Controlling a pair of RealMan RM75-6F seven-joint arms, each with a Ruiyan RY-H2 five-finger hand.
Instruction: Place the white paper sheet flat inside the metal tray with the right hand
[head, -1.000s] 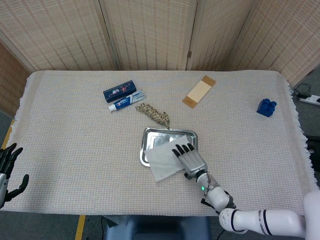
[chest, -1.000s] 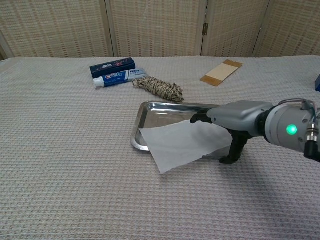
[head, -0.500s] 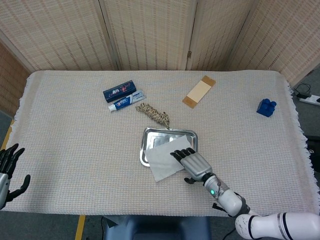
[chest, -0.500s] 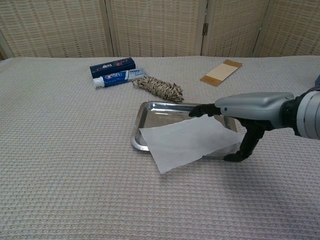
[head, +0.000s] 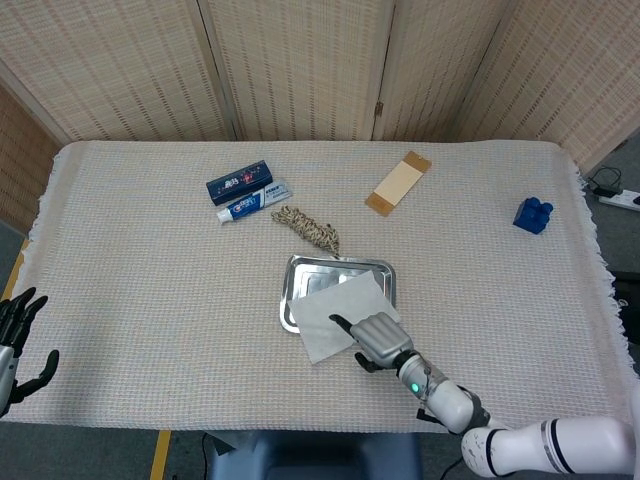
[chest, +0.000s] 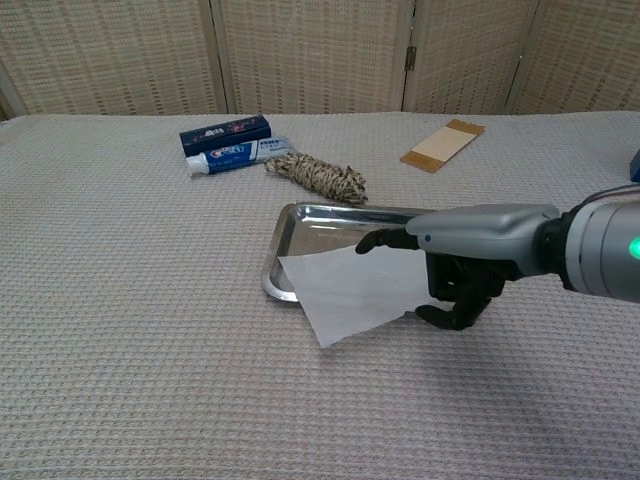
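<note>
Your right robot hand (chest: 455, 275) hovers over the near right edge of the white paper sheet (chest: 350, 290), fingers curled under; whether it pinches the sheet cannot be told. The sheet lies partly in the metal tray (head: 300, 272), its near corner overhanging onto the surface (head: 150, 280). Your left robot hand (head: 18, 335) hovers open above the surface's edge.

Bright, even light (soft shadows), sharp focus

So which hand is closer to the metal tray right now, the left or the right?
The right. The right hand sits over the white paper sheet at the metal tray's near right edge. The left hand is far off at the table's left edge.
</note>
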